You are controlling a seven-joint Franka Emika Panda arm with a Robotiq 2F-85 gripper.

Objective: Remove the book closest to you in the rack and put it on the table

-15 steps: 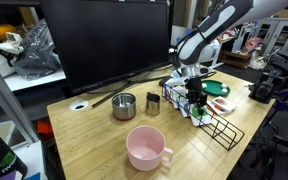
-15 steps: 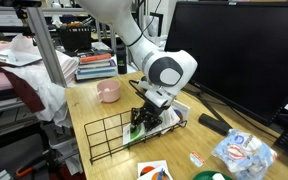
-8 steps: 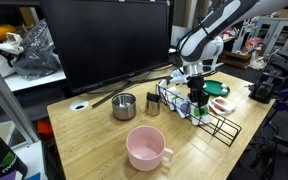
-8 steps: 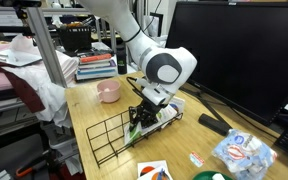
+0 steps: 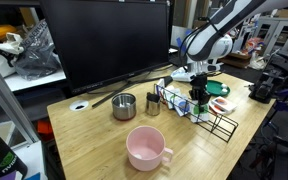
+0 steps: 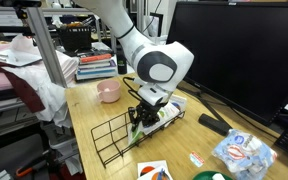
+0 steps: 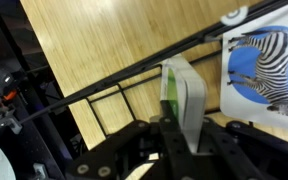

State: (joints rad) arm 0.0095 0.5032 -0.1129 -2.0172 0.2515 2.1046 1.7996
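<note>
1. In an exterior view, the gripper (image 5: 197, 98) reaches down into the black wire rack (image 5: 218, 125) on the worktop (image 5: 89, 140), beyond a pink mug (image 5: 146, 148).
2. In an exterior view, the gripper (image 6: 140, 119) is low inside the rack (image 6: 104, 150).
3. In the wrist view, the gripper (image 7: 181, 128) is clamped on a white-spined book (image 7: 182, 92). The book stands upright between the rack's wires, beside a zebra picture (image 7: 264, 65).
</note>
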